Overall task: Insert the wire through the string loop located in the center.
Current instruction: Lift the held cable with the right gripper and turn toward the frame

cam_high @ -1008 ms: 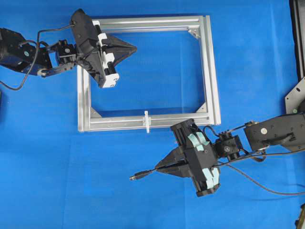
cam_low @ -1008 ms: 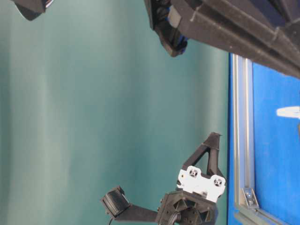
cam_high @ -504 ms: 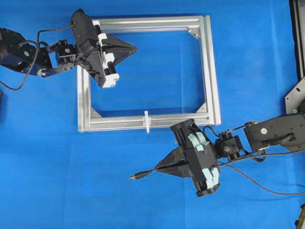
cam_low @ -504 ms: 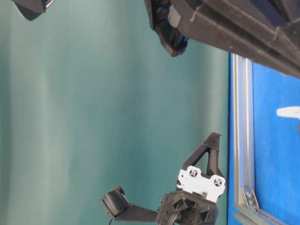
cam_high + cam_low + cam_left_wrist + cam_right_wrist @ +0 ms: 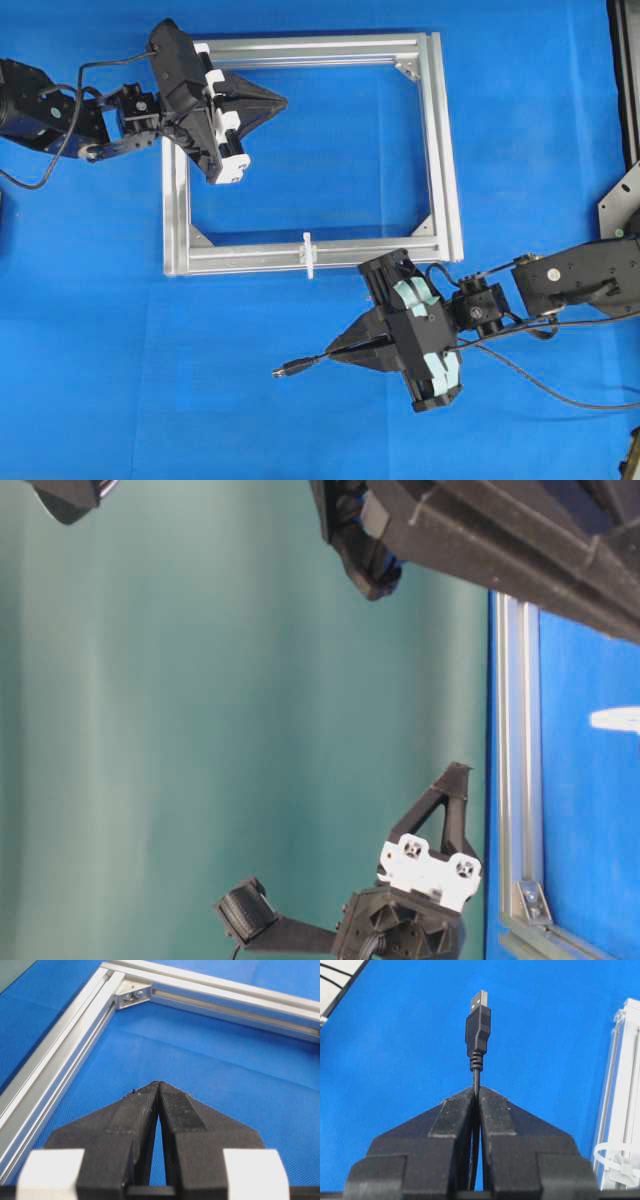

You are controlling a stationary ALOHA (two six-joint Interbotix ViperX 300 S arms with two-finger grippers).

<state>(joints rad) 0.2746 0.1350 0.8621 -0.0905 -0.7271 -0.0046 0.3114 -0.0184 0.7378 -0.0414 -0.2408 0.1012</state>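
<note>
Both grippers read as closed on my screens. My right gripper (image 5: 476, 1091) has its fingers pinched together on the wire (image 5: 478, 1020), just behind the plug; in the right wrist view the black plug with its metal USB tip sticks straight out beyond the fingertips. From overhead, that gripper (image 5: 335, 352) sits over the blue table (image 5: 120, 380), outside the aluminium frame (image 5: 440, 150) and below its lower bar, with the plug end (image 5: 285, 369) pointing toward the left of that view. Behind the gripper the rest of the cable trails off toward the right edge of the overhead view.

The string loop (image 5: 308, 254) is a small white tie crossing the middle of the frame's lower bar, up and slightly right of the plug tip, near it but clearly apart. In the right wrist view I see the same loop (image 5: 615, 1160) at the lower right, wrapped on the bar, off to the side of the plug's line.

My left gripper (image 5: 158, 1085) is clenched on nothing, fingertips meeting, hanging inside the frame's opening near its upper left corner as seen overhead (image 5: 280, 99). A corner bracket (image 5: 131, 995) shows ahead of it.
</note>
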